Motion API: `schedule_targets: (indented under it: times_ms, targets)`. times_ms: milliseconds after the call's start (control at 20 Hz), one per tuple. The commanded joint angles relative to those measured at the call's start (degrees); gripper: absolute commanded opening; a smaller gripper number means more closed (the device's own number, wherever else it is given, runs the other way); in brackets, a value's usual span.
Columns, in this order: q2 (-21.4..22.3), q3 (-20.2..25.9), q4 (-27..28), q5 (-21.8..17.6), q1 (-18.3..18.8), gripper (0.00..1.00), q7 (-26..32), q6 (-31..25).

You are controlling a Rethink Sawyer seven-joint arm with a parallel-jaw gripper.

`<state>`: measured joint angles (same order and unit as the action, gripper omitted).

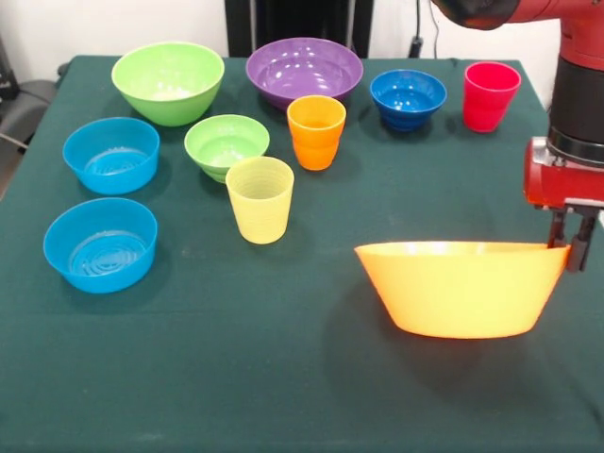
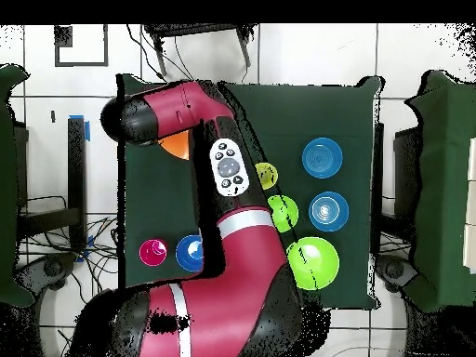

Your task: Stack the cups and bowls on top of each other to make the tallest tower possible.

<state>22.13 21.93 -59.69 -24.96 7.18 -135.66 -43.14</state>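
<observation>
My gripper (image 1: 571, 242) is shut on the right rim of the huge orange bowl (image 1: 459, 287), which hangs tilted just above the table with its shadow below. Overhead, only a sliver of that orange bowl (image 2: 174, 144) shows beside the arm. The yellow cup (image 1: 260, 198), orange cup (image 1: 316, 131) and red cup (image 1: 490, 95) stand upright and apart. Along the far side sit the large green bowl (image 1: 168, 81), purple bowl (image 1: 304, 71) and dark blue bowl (image 1: 408, 98). The small green bowl (image 1: 226, 145) is mid-table. Two light blue bowls (image 1: 111, 154) (image 1: 100, 243) sit at the left. No tower stands.
The dark green tablecloth (image 1: 236, 377) covers the table. Overhead, the arm hides the purple bowl and orange cup; the red cup (image 2: 152, 252), dark blue bowl (image 2: 190, 252) and large green bowl (image 2: 313, 261) lie nearest the base.
</observation>
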Motion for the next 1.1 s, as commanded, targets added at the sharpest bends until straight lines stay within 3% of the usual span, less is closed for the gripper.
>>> schedule_targets:
  times_ms: [50, 400, 450, 650, 800, 1100]
  targets:
    - [-2.2, -3.8, -9.1, -7.0, 2.7, 0.0, 18.6, -9.4]
    - [-1.0, -4.2, -11.5, -8.4, 3.1, 0.0, 20.7, -10.8]
    - [-1.0, -4.3, -11.5, -8.2, 3.2, 1.0, 21.1, -11.9]
    - [-1.3, -4.4, -11.5, -6.7, 3.0, 1.0, 18.5, -13.0]
    - [-1.2, -3.0, -12.4, -7.2, 3.3, 1.0, 18.1, -8.3]
    - [0.5, -2.2, -14.7, -13.8, 1.7, 1.0, 14.3, 10.7]
